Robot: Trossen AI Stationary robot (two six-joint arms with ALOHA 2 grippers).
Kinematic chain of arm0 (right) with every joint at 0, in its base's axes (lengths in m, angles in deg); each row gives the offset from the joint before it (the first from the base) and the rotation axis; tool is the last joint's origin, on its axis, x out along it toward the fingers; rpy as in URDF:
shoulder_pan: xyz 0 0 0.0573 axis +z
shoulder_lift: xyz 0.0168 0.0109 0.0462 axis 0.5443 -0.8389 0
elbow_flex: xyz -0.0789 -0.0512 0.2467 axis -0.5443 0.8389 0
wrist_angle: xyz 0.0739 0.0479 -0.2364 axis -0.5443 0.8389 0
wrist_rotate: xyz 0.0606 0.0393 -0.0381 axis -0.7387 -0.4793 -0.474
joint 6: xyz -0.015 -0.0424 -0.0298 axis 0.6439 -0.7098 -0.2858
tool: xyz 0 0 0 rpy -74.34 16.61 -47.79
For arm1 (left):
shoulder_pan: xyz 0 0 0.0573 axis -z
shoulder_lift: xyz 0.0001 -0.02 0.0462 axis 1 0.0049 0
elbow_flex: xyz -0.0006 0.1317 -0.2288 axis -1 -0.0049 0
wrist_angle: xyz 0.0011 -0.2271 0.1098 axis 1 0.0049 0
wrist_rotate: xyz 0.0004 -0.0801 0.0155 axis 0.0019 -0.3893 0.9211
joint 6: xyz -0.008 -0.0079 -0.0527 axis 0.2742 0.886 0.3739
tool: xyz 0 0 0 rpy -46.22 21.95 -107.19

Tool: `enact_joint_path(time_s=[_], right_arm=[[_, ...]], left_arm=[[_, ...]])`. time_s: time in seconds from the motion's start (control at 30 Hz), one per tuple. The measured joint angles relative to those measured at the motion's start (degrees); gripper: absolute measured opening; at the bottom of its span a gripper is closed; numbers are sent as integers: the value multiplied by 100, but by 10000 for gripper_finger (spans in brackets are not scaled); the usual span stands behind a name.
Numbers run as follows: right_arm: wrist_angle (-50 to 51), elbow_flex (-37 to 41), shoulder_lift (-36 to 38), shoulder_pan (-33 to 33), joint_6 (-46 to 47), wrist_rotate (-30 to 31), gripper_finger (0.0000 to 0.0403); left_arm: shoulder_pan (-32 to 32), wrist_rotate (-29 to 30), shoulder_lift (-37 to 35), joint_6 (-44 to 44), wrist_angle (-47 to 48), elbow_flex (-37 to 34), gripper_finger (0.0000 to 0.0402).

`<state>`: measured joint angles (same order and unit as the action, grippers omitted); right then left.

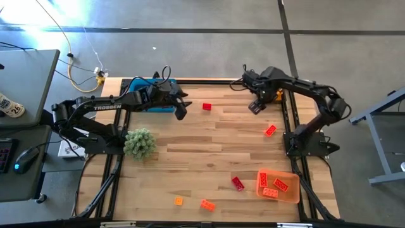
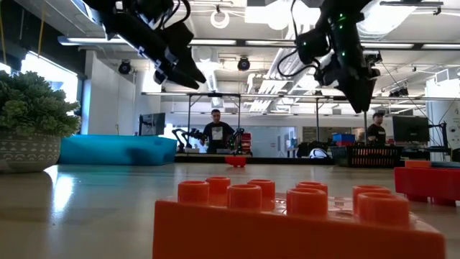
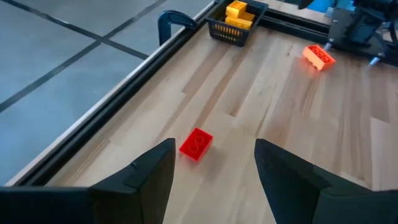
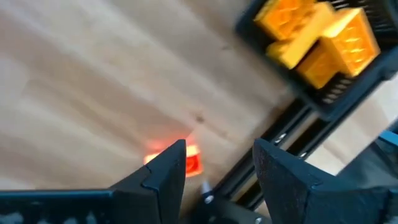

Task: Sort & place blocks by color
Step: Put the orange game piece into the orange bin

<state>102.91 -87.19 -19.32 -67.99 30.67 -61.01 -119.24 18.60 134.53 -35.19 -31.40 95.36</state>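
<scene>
Currently | black basket [image 3: 233, 23]: yellow blocks [image 3: 239, 12] | orange tray [image 1: 278, 185]: orange-red blocks [image 1: 272, 184] | both tools apart, empty

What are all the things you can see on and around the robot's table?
Red blocks: two, red, one mid-table toward the far edge, one beside the orange tray.
Orange-red block: one, right side of the table.
Orange blocks: two, near edge.
Orange tray: one, near right corner, holding about three orange-red blocks.
Black basket: one, far right corner, holding a few yellow blocks.
Blue tray: one, far left.
Plant ball: one, green, left side.
People: two, far back in the room.
Left gripper: open, above the table by the blue tray.
Right gripper: open, beside the black basket.
</scene>
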Motion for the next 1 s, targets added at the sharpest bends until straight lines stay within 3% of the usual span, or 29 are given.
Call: enact_joint_path(time_s=[0.3,0.53,0.83,1.0], right_arm=[[724,-2,134,634,-314,-705,174],[791,-2,136,1349,-1230,-641,174],[872,-2,26,2109,-1421,-695,194],[789,118,29,2326,-2213,-277,206]], left_arm=[[0,-30,0,-346,242,-3,207],[15,-30,0,-350,271,-1,207],[143,-30,0,-453,271,-1,207],[195,-30,0,-455,269,-3,207]])
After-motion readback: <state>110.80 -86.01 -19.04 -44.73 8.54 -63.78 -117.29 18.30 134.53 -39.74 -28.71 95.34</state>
